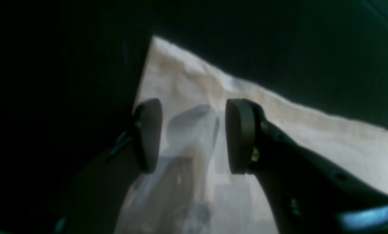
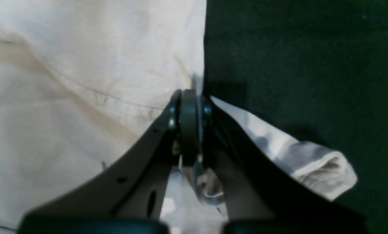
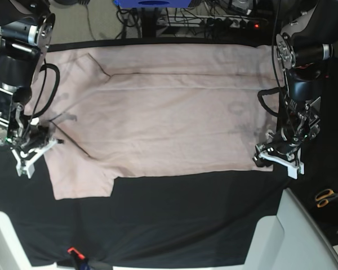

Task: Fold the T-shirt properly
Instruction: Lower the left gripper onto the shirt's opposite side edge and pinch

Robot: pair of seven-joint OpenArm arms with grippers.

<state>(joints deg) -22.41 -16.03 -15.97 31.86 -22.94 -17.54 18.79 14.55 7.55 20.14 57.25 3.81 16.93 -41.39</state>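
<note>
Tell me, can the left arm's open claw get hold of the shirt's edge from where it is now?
Probably yes. The left gripper hangs open right over the T-shirt near its edge, and nothing sits between its fingers and the cloth.

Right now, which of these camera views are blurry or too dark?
Left wrist view: dim, soft, the left tool casting shadows on the T-shirt. Right wrist view: brighter, the right tool blurred close up. Base view: evenly lit and sharp.
</note>
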